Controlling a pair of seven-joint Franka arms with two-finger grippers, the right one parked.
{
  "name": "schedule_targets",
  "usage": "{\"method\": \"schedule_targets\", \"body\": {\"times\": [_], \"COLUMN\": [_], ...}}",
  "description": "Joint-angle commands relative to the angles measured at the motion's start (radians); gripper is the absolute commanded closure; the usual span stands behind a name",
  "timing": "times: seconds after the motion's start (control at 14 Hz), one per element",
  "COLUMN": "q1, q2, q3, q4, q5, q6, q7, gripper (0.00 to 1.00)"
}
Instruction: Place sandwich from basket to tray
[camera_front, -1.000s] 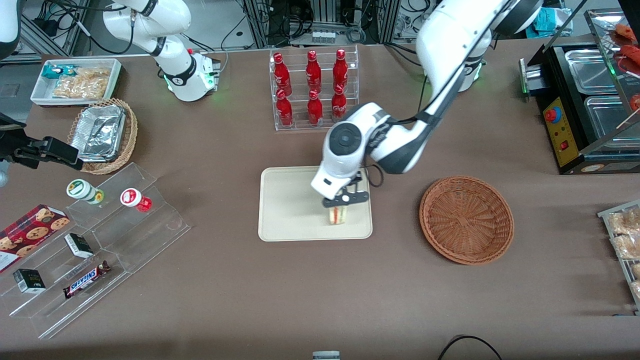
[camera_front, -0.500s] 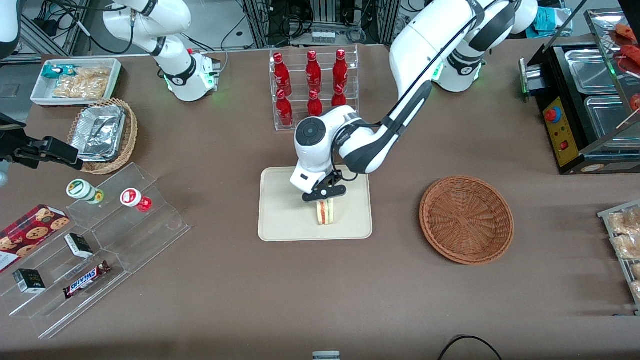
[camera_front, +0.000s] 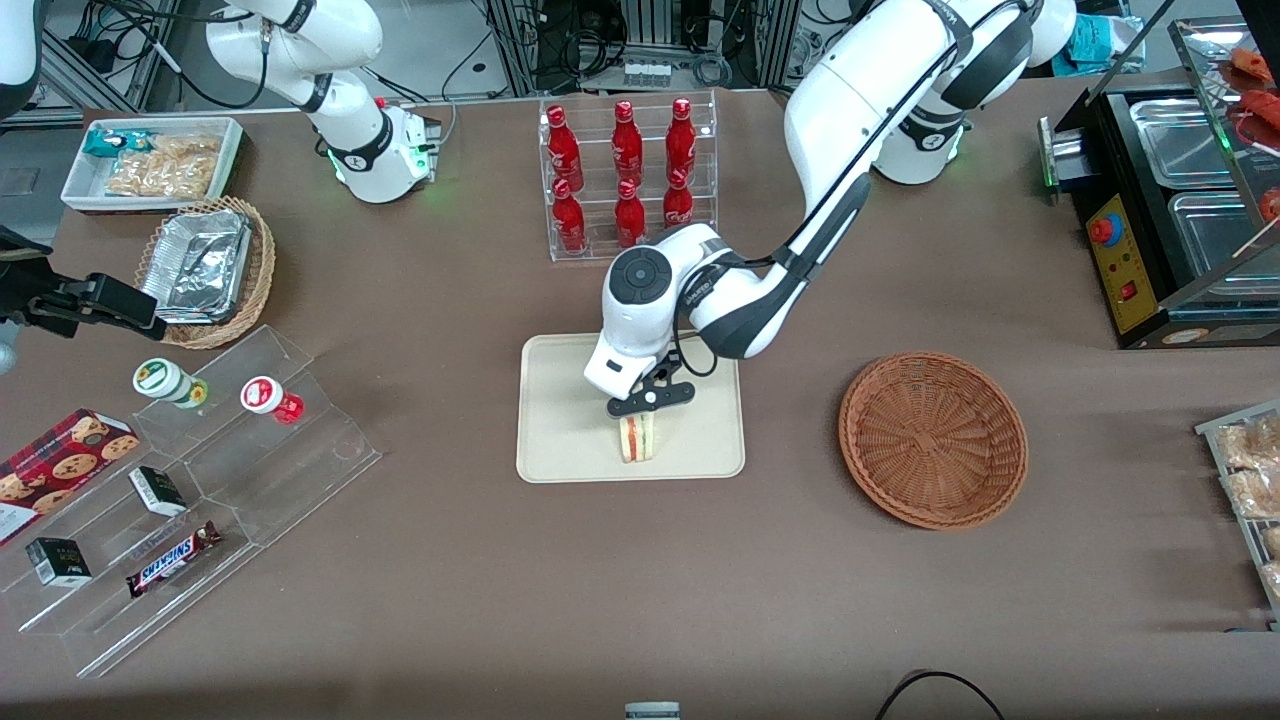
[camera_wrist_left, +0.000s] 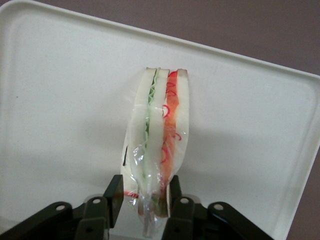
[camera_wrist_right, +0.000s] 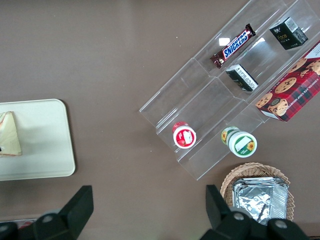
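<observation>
The tray (camera_front: 560, 440) is plain cream-beige, on a brown table (camera_front: 640, 580). The sandwich (camera_front: 636, 438) has white bread with a green layer and a red-orange layer under clear wrap. The gripper (camera_front: 648, 408) is black, over the tray; the arm (camera_front: 760, 250) is white with dark grey joints. The basket (camera_front: 932, 438) is reddish-brown weave in a radial pattern. The bottles (camera_front: 626, 170) are red with white lettering, in a clear rack. A tan wicker basket (camera_front: 255, 275) holds silver foil containers. The Snickers bar (camera_front: 172, 558) is brown with blue lettering on white.
</observation>
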Motion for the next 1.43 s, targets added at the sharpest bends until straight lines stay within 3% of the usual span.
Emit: {"method": "schedule_targets", "body": {"times": [0.0,0.5,0.79,1.0,1.36], "q1": [-0.006,0.073,0.212,0.306,0.459], "q2": [-0.01,-0.22,-0.313,-0.39,-0.548], "q3": [-0.002,0.029,0.06,0.061,0.063], "q4": [0.018,0.009,-0.106,-0.192,-0.318], "q5": [-0.012,-0.012,-0.028,-0.113,-0.157], "q6": [-0.032,-0.434,-0.43,-0.433,-0.454], "q7": [0.032,0.177,0.207,0.426,0.633], "gripper": [0.0,0.0,0.0,0.0,0.0]}}
